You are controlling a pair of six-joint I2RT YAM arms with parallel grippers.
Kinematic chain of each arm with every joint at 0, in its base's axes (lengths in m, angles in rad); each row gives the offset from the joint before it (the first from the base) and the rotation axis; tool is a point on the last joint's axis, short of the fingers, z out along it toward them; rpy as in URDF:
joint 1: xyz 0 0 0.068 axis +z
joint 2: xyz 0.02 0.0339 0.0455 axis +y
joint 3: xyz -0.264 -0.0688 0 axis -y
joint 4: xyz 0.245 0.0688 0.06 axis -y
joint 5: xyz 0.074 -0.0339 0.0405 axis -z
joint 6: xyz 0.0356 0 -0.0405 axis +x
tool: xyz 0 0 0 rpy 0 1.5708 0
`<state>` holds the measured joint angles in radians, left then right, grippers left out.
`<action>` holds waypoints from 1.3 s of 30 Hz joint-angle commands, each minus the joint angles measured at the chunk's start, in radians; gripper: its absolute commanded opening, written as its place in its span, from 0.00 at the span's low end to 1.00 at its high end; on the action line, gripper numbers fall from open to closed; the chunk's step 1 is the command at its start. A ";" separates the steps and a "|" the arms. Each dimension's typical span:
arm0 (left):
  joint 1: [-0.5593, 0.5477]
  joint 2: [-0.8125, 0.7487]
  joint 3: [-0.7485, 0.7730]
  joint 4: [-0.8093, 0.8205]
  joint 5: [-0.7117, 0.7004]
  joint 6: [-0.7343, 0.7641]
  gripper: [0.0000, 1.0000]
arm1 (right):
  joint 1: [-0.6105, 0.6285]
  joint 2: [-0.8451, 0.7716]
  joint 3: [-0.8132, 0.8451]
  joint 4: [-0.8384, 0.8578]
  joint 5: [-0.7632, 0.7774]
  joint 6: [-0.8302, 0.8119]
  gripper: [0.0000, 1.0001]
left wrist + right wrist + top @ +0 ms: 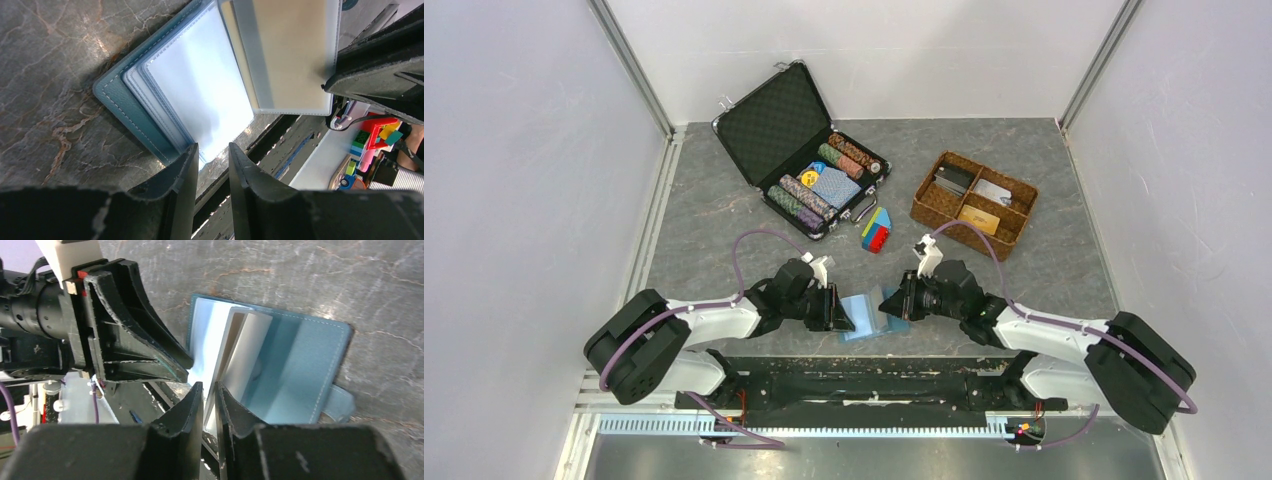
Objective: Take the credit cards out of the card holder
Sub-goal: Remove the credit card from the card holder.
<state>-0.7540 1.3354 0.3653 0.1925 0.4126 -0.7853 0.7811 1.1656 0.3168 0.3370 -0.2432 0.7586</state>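
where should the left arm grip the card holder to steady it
Grip the card holder at the near edge of its flat left half, coming from the front of the table. It lies open and flat; only that edge, apparently at the rim, lets a finger under.

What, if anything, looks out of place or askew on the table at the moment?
The holder lies open right at the table's near edge, and one sleeve stands up, pinched in the right hand. A toy-brick stack lies loose beside the chip case. Nothing looks spilled or damaged.
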 commanded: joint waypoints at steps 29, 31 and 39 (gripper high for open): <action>-0.001 -0.028 -0.034 -0.010 -0.050 -0.051 0.45 | 0.053 0.057 0.109 -0.012 -0.026 -0.030 0.51; -0.001 -0.022 -0.032 -0.010 -0.052 -0.049 0.45 | 0.053 0.041 0.117 -0.032 -0.012 -0.035 0.51; -0.001 -0.050 -0.039 -0.017 -0.066 -0.061 0.44 | 0.062 0.054 0.142 -0.055 -0.013 -0.043 0.47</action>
<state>-0.7540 1.3125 0.3496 0.2085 0.4030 -0.8246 0.8337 1.2175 0.4191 0.2783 -0.2646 0.7319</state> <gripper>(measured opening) 0.438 0.473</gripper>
